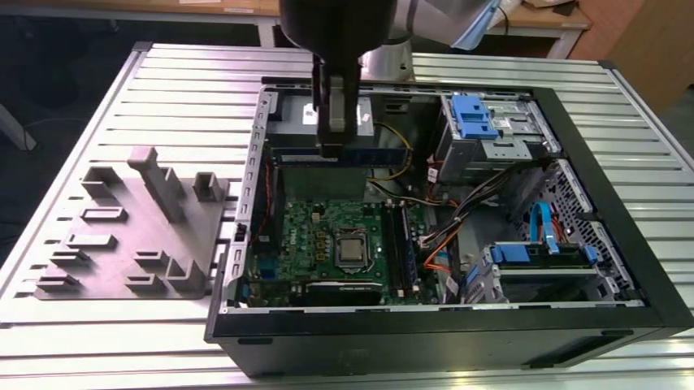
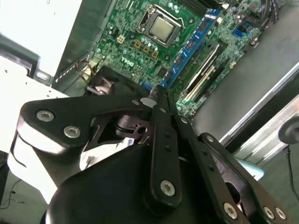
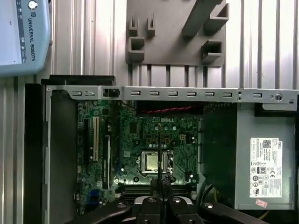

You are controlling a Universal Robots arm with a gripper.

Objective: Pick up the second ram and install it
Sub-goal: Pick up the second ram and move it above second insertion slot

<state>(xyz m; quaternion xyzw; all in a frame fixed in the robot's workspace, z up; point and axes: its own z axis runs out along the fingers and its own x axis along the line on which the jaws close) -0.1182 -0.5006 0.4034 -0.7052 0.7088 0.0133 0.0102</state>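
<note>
The gripper [image 1: 331, 145] has its jaws pinched tight on the second ram [image 1: 369, 156]. It holds the stick flat above the power supply box [image 1: 288, 122], at one end of the computer case [image 1: 434, 325]. I think the stick must stay level and line up with the empty slot [image 2: 208, 65] beside the blue ram [image 2: 189, 46] that is already in.

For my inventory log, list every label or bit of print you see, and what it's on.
Pale arm housing: a maker's name in dark letters.
Grey power-supply box: white sticker, print too small to read.
Motherboard: white logo, too small to read.
</note>
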